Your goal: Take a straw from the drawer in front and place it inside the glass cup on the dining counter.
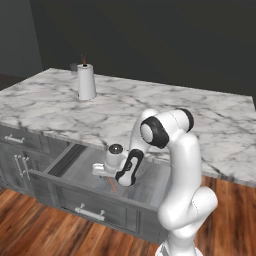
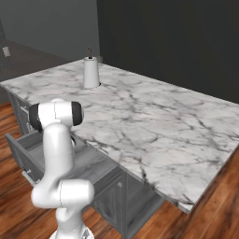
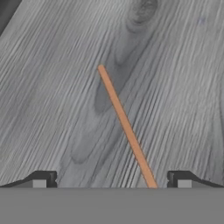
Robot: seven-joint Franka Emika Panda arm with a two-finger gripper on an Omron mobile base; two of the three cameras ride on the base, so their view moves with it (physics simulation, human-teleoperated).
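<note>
The gripper (image 3: pixel 111 180) is seen held low inside the pulled-out drawer (image 1: pixel 75 172), its two dark fingertips spread wide at the bottom of the hand view, at about 7 and 5 o'clock, with nothing clamped between them. The straw (image 3: pixel 126 126) is seen lying flat on the drawer's grey wood-grain floor, running from about 11 o'clock down toward 5 o'clock and passing between the tips, nearer the one at 5 o'clock; whether it is touched by either tip cannot be told. In the left base view the drawer is shown open at the front of the dark cabinets, its silver bar handle (image 1: pixel 90 212) at 6 o'clock, and a short length of the straw (image 1: pixel 114 186) is visible below the hand. Beyond the drawer, the dining counter (image 1: pixel 150 112) is spread out in white marble. At its far edge, toward 11 o'clock, a white paper-towel roll (image 1: pixel 86 82) is stood upright, with the glass cup (image 1: pixel 73 67) faintly made out just behind it.
</note>
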